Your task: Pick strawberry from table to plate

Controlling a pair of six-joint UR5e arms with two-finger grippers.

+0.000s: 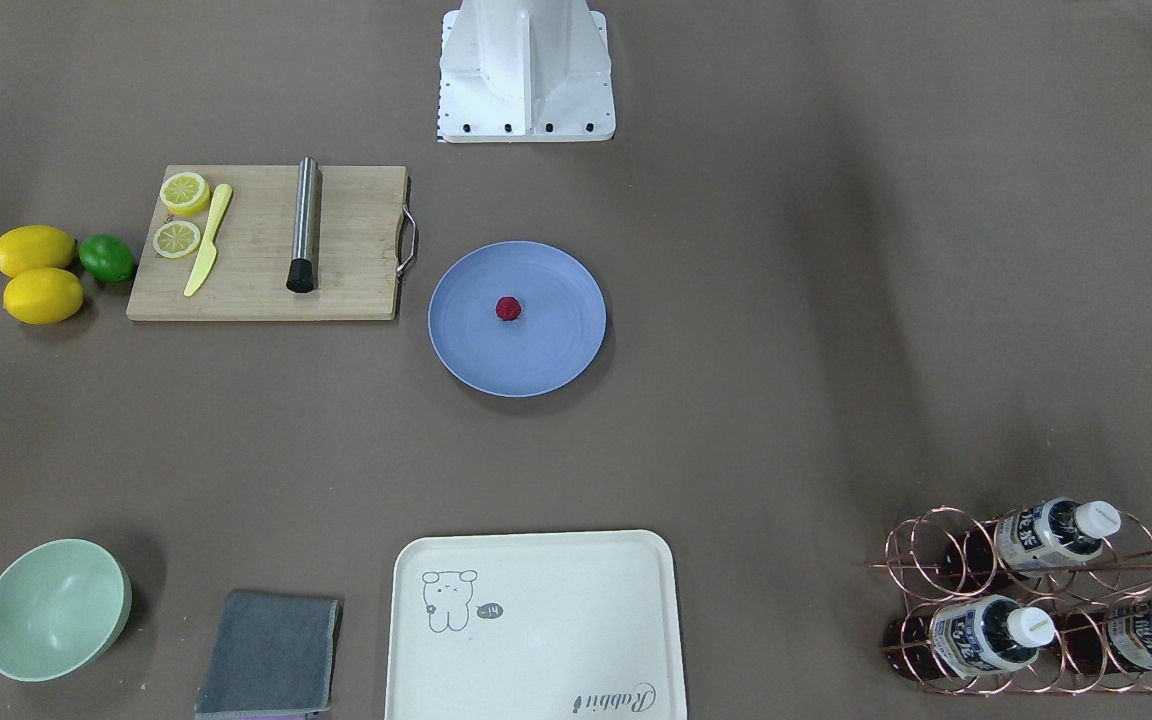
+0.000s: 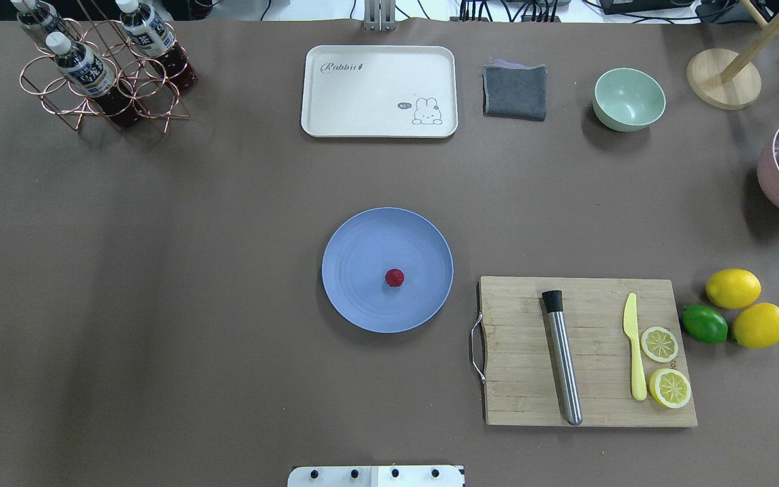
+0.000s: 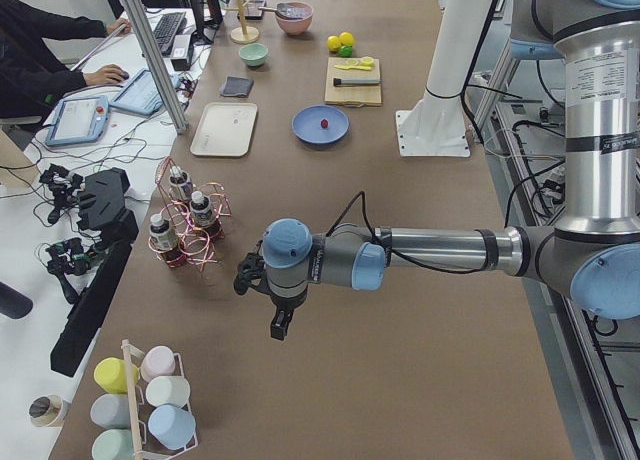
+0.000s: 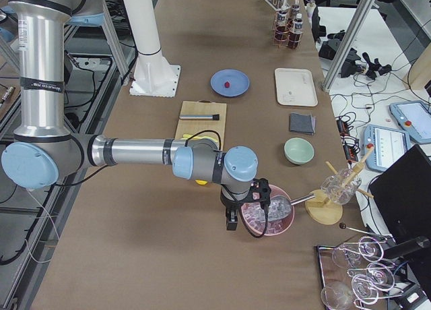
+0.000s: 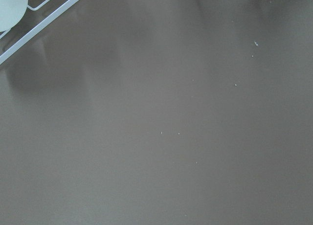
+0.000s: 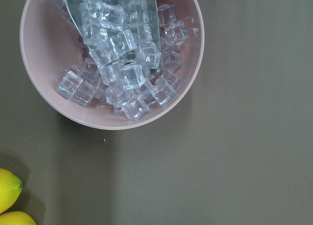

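Note:
The small dark-red strawberry (image 1: 508, 309) (image 2: 395, 277) lies near the middle of the round blue-grey plate (image 1: 546, 355) (image 2: 362, 301), which rests on the brown table (image 1: 756, 400). Neither gripper is near it. My left gripper (image 3: 278, 325) hangs over bare table far out at my left end, seen only in the left side view. My right gripper (image 4: 231, 222) hangs at the right end beside a pink bowl of ice cubes (image 6: 112, 58). Whether either is open or shut I cannot tell. The wrist views show no fingers.
A wooden cutting board (image 2: 592, 399) with a steel muddler (image 2: 563, 358), yellow knife and lemon slices lies right of the plate. Two lemons (image 2: 734, 289) and a lime sit beyond it. A cream tray (image 2: 379, 91), grey cloth, mint bowl (image 2: 629, 100) and bottle rack (image 2: 99, 74) line the far edge.

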